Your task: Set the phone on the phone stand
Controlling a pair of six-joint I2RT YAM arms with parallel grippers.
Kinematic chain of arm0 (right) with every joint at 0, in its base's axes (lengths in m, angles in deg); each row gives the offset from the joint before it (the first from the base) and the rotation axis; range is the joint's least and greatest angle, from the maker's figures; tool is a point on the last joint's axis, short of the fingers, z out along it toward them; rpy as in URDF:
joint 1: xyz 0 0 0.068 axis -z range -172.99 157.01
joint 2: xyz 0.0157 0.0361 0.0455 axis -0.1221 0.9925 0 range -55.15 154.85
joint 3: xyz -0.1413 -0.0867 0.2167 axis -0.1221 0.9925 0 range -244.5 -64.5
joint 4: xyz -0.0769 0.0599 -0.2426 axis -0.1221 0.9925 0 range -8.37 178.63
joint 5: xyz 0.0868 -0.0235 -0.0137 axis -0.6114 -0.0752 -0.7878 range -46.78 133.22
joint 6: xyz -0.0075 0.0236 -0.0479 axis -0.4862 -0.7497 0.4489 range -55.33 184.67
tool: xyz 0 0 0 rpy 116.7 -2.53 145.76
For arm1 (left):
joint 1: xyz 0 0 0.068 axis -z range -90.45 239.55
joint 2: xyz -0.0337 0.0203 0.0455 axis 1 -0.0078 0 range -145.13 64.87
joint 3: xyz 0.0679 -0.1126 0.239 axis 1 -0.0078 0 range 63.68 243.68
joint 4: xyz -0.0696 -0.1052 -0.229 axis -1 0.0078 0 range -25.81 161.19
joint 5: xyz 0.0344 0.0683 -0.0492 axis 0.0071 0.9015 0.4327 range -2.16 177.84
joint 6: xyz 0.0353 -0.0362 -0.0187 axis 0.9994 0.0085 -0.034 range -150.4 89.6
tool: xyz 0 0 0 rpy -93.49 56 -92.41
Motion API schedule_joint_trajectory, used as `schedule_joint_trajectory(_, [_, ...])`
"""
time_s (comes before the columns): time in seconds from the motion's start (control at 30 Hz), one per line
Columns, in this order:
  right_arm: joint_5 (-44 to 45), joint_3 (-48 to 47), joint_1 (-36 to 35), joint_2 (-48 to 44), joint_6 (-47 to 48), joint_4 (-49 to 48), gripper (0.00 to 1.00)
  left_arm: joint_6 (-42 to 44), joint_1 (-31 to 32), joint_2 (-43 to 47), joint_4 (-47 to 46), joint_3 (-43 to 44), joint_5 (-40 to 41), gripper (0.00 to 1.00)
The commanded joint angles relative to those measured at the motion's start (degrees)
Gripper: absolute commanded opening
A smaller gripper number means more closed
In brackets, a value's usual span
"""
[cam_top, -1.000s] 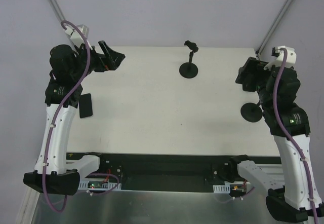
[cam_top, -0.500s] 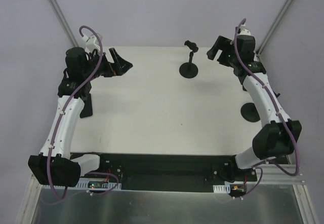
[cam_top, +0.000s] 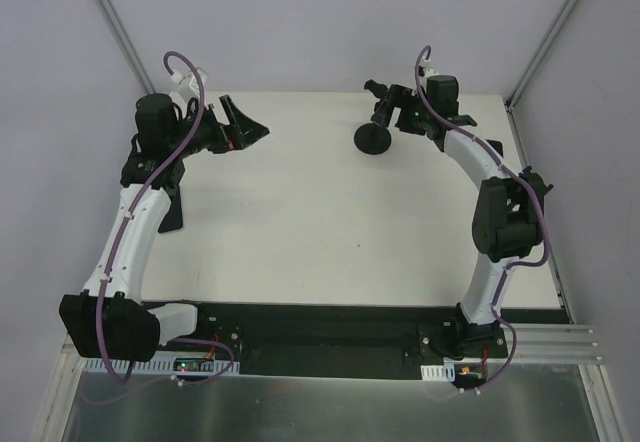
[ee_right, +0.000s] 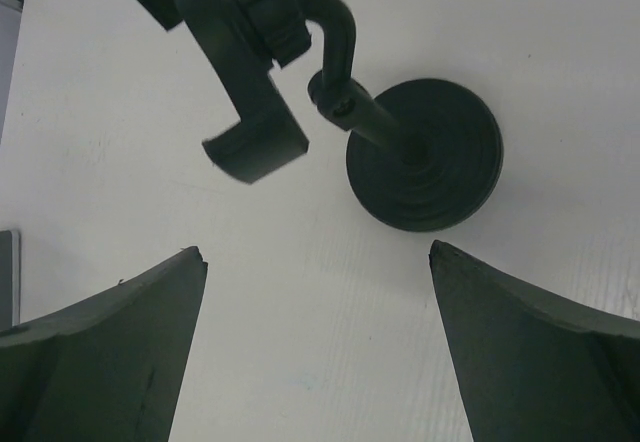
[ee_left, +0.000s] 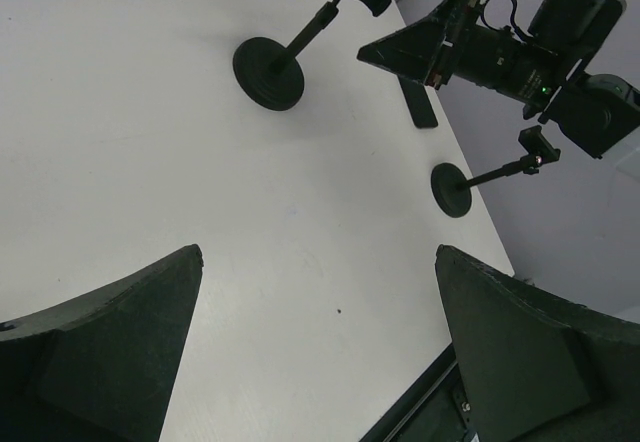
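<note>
- Left arm (cam_top: 132, 224) reaches along the left side of the counter (cam_top: 300, 212); its jaws stand wide apart over the far-left corner, holding nothing;
- Phone (cam_top: 172, 218), dark, lies flat near the left edge, partly under that arm;
- Phone stand (cam_top: 373, 139) stands upright at the far middle, clamp empty;
- Right arm (cam_top: 468, 152) stretches to the stand; its jaws, spread, sit just beside the stem; whether they touch cannot be told

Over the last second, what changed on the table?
The right gripper swung from the right edge across to the far middle. It now faces the phone stand with its jaws open and is not touching it. The left gripper shifted slightly toward the centre and is also open. Nothing was picked up or let go. The phone near the left edge and the phone stand did not move.
</note>
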Motion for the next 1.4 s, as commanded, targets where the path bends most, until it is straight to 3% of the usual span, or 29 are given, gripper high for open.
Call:
schedule_joint_trajectory(0.0, [5.4, -5.9, -1.2, 1.0, 1.0, -6.5, 0.96, -2.1, -0.6, -0.6, -3.7, -0.6, -3.1, 0.99])
schedule_joint_trajectory(0.07, [10.3, -5.2, -1.9, 1.0, 1.7, -7.3, 0.96, -2.4, -0.6, -0.8, -4.2, -0.7, -4.0, 0.98])
schedule_joint_trajectory(0.17, [10.9, -4.7, -2.3, 1.2, 2.8, -9.1, 0.97, -2.8, -0.6, -0.6, -4.5, -0.9, -4.3, 0.99])
schedule_joint_trajectory(0.2, [11.3, -4.7, -2.1, 1.5, 2.7, -9.6, 0.85, -2.9, -0.6, -0.7, -4.7, -1.0, -4.3, 0.98])
schedule_joint_trajectory(0.3, [10.7, -6.0, -2.4, 2.6, 2.9, -10.8, 0.70, -2.9, -0.6, -0.8, -4.9, -1.1, -4.4, 0.98])
schedule_joint_trajectory(0.4, [13.1, -6.1, -2.9, 2.5, 3.3, -11.7, 0.66, -3.1, -0.6, -0.9, -5.1, -1.2, -4.5, 0.98])
schedule_joint_trajectory(0.47, [15.0, -6.1, -3.1, 2.5, 3.2, -12.0, 0.58, -3.2, -0.5, -1.0, -5.3, -1.4, -4.5, 0.98])
schedule_joint_trajectory(0.5, [15.7, -6.4, -3.1, 2.6, 2.9, -12.0, 0.46, -3.2, -0.5, -1.1, -5.4, -1.5, -4.6, 0.98])
schedule_joint_trajectory(0.67, [15.4, -8.5, -3.0, 4.3, 3.3, -11.5, 0.46, -3.1, -0.4, -1.4, -5.7, -1.6, -4.5, 0.98])
schedule_joint_trajectory(0.8, [15.0, -9.3, -3.0, 4.8, 3.4, -10.5, 0.07, -3.1, -0.3, -1.7, -5.9, -1.7, -4.6, 0.98])
schedule_joint_trajectory(1.1, [5.3, -4.1, -3.1, -0.9, 11.3, -11.1, 0.01, -2.8, -0.3, -2.4, -5.9, -1.9, -4.5, 0.98])
schedule_joint_trajectory(1.37, [-5.4, 0.9, -3.2, -5.5, 8.7, -12.6, 0.01, 0.9, -0.2, -4.0, -2.2, -0.8, -0.4, 0.97])
